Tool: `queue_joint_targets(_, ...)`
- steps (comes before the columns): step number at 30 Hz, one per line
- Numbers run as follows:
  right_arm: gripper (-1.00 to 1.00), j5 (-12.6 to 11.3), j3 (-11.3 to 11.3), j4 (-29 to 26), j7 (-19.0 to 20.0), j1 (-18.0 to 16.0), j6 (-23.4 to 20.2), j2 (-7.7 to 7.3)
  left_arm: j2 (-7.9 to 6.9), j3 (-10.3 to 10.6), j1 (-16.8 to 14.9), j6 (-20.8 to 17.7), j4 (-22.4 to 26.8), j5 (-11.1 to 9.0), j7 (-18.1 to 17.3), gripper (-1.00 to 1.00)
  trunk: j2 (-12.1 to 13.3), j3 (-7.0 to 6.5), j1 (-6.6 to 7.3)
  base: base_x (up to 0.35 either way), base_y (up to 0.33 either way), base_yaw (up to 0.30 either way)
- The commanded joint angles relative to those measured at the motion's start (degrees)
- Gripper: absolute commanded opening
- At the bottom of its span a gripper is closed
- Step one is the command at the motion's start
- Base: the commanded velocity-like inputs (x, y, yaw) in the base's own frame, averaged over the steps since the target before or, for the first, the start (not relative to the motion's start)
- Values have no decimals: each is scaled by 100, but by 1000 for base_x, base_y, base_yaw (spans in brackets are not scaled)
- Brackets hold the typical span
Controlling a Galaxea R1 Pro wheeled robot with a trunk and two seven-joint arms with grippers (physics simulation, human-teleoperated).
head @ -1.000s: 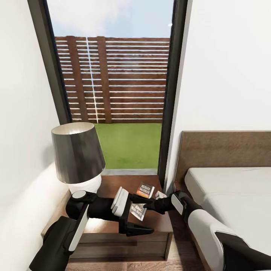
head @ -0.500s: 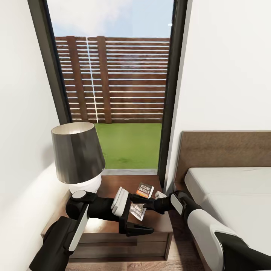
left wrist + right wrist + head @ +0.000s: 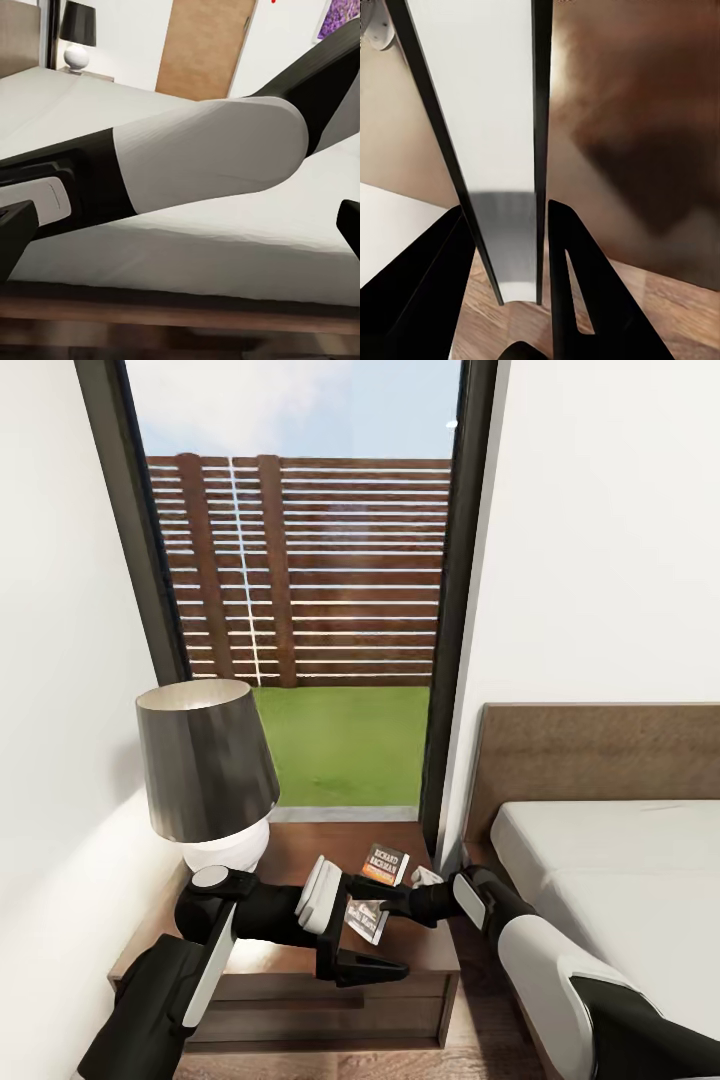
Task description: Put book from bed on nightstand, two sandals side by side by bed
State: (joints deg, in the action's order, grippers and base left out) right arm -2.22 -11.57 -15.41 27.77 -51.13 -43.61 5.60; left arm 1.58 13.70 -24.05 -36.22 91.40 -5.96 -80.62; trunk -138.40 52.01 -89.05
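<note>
Book (image 3: 385,864) stands propped on the nightstand (image 3: 300,840) beside the lamp (image 3: 207,760), so that step looks done; sandals not seen, still to do. Right gripper (image 3: 390,892) sits at the book, jaws spread w/ it between. Left gripper (image 3: 372,966) jaws also spread, empty. Vs 1 s ago: book and arms about the same, view shifted slightly.

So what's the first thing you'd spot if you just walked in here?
Probably the tall window with the brown slatted fence and green grass outside. Then the lamp with its black shade on the nightstand, and the little book behind the two black arms crossing over that nightstand, with the bed at the right.
</note>
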Motion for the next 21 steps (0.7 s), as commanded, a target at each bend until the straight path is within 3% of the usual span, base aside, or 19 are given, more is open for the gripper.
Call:
queue_joint_targets(1,-100,-24,-20,-12,-17,-2,-43,2,0,1,-3,-60,0,-11,-12,100,-3,6,1,0,0,0)
queue_joint_targets(7,-100,-23,-20,-20,-17,-7,-43,2,0,1,-3,-60,0,-11,-2,100,-3,6,1,0,0,0)
queue_joint_targets(12,-100,-18,-19,-33,-19,-15,-43,2,0,1,-3,-60,0,-11,4,100,-203,96,-109,0,0,0)
queue_joint_targets(21,-100,-16,-16,-132,-25,-19,-43,2,0,1,-3,-60,0,-11,4,100,-203,96,-109,0,0,0)
